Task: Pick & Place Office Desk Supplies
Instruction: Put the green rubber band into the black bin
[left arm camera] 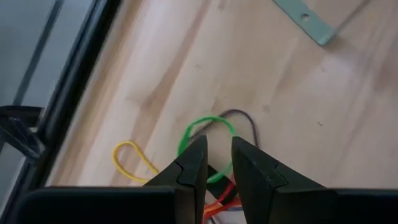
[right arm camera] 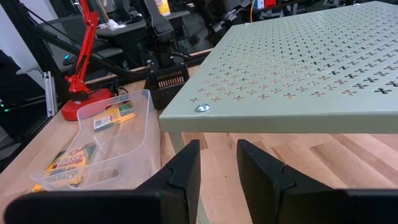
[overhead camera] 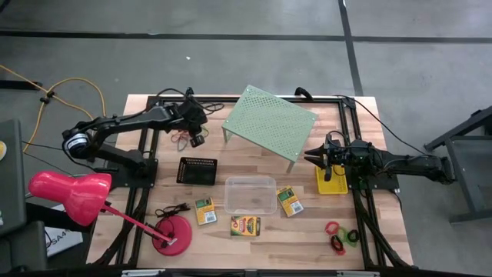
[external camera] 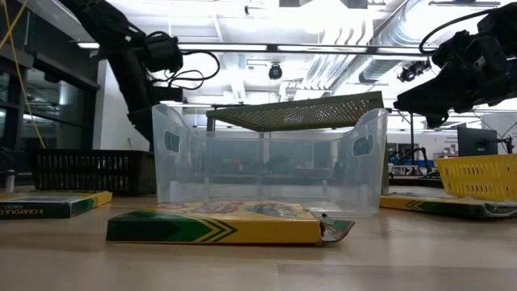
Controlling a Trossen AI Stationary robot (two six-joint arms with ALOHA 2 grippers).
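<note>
Two grippers: I see the left gripper [left arm camera: 217, 163] low over the rubber bands [left arm camera: 208, 140] near the bench's far left edge, and the right gripper [overhead camera: 317, 159] above the yellow basket [overhead camera: 331, 185] near the right edge.
Left fingers: a narrow gap shows between them, with green and red band loops running up into it; I cannot tell if they pinch a band.
Right fingers: slightly apart, holding nothing, pointed at the green shelf [right arm camera: 323, 68].
Risk, tangle: the green, purple, red and orange bands overlap, so I judge a lift could drag several at once.
Risk, slip: a thin band may slide out of a loose pinch and spring away toward the frame rail [left arm camera: 68, 93].
Risk, collision: the shelf's edge lies close ahead of the right gripper; a forward move could strike it.
Card boxes [overhead camera: 246, 225]: three lie near the front edge around the clear tub [overhead camera: 250, 194].
Rings [overhead camera: 338, 235]: near the front right corner, untouched.
Mesh tray [overhead camera: 197, 170]: left of the tub.
</note>
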